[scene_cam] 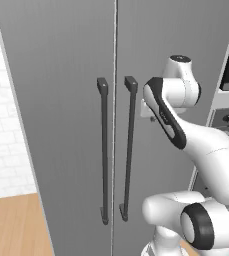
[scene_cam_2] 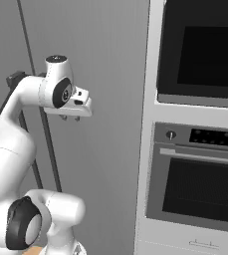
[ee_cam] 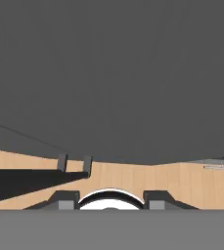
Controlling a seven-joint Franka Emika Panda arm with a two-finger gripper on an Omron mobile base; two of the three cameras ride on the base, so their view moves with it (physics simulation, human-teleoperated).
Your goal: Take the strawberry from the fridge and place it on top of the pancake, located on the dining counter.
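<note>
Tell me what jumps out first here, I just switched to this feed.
The closed grey fridge dominates the left base view, its two dark bar handles side by side at the door seam. The white arm reaches toward the right door, and a black-fronted wall oven stands right of the fridge.

The fridge [scene_cam: 61, 100] doors stand shut, their two handles [scene_cam: 104, 150] side by side, blocking entry.

Both base views look forward, close up, at the closed fridge [scene_cam: 76, 125]; its grey door is shared. The hand view points down along that door toward the wood floor [ee_cam: 147, 176].
</note>
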